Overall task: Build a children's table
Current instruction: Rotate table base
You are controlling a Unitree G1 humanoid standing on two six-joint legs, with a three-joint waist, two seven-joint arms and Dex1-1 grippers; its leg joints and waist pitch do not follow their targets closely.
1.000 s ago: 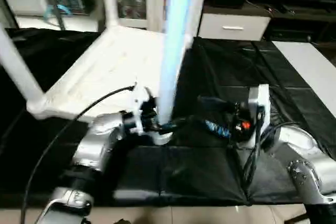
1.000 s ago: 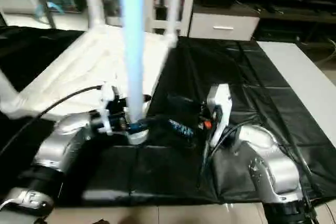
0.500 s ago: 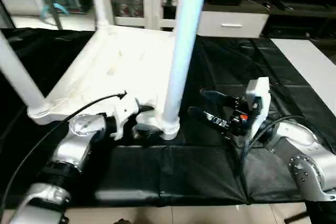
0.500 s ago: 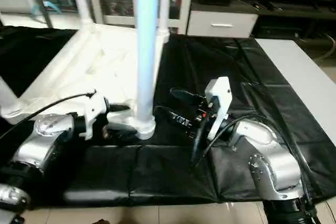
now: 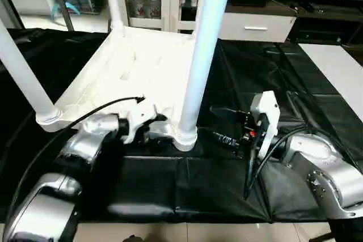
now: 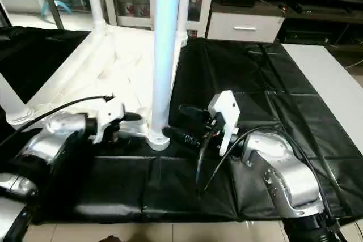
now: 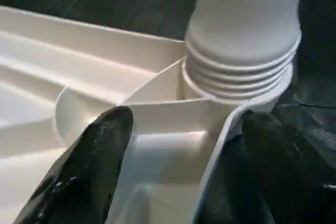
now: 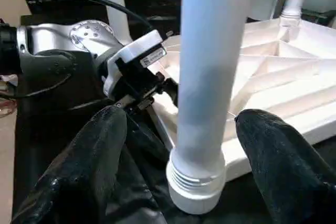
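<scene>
Top (image 5: 127,69) lies upside down, legs (image 5: 201,55) upright, on black cloth (image 5: 255,77); both grippers (image 5: 156,134) (image 5: 218,126) gape, flanking the centre leg's socket.

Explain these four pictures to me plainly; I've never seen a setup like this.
A humanoid robot is building a children's table. Two pictures come from cameras in its head, looking down over its silver arms; two come from cameras on its wrists. On a black-covered work table lies the white table top, upside down, with legs standing in its corners. The left end effector straddles the top's edge beside the nearest leg. The right end effector is open, its fingers just short of that leg, gripping nothing.
</scene>
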